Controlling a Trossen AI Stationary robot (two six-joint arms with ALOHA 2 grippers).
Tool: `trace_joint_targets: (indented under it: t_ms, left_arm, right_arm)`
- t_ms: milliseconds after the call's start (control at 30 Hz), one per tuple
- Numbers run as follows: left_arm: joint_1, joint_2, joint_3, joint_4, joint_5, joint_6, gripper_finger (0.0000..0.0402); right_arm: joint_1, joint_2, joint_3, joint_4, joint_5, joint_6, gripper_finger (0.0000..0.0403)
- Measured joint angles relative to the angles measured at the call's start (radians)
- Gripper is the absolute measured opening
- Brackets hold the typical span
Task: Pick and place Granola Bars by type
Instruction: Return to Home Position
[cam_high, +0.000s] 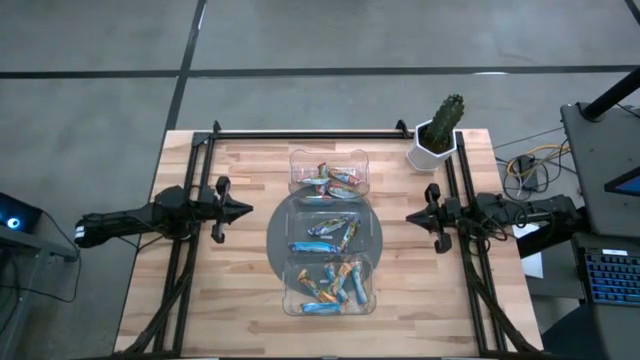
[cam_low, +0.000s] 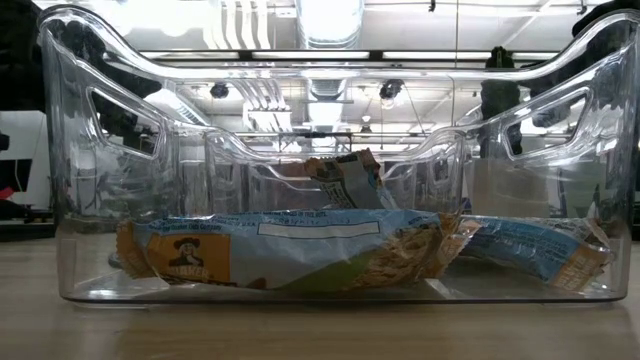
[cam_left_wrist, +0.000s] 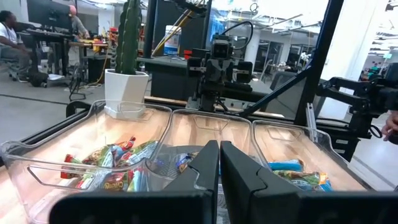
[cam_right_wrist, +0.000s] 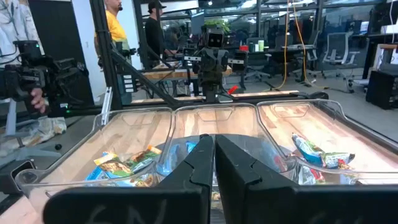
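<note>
Orange-brown foil-wrapped granola bars (cam_low: 290, 255) lie in the nearest clear plastic bin (cam_low: 100, 200) on the wooden table (cam_high: 230, 300). Light blue bars (cam_high: 325, 232) lie in the middle bin (cam_high: 290, 215), and dark multicoloured bars (cam_high: 330, 180) in the far bin (cam_high: 296, 160). Left claw (cam_high: 243, 209) and right claw (cam_high: 410, 216) hang either side of the bins, both pinched narrow, holding nothing.

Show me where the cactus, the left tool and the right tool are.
cactus (cam_high: 448, 112), high view, on its green stem.
left tool (cam_high: 247, 210), high view, between its fingertips.
right tool (cam_high: 409, 216), high view, between its fingertips.
</note>
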Motion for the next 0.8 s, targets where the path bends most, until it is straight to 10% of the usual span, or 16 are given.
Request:
trace_joint_targets:
  t_ms: [800]
  left_arm:
    - [0.0, 0.0, -0.001, -0.001, 0.001, 0.002, 0.0]
  right_arm:
    - [0.0, 0.001, 0.0, 0.0, 0.003, -0.012, 0.0009]
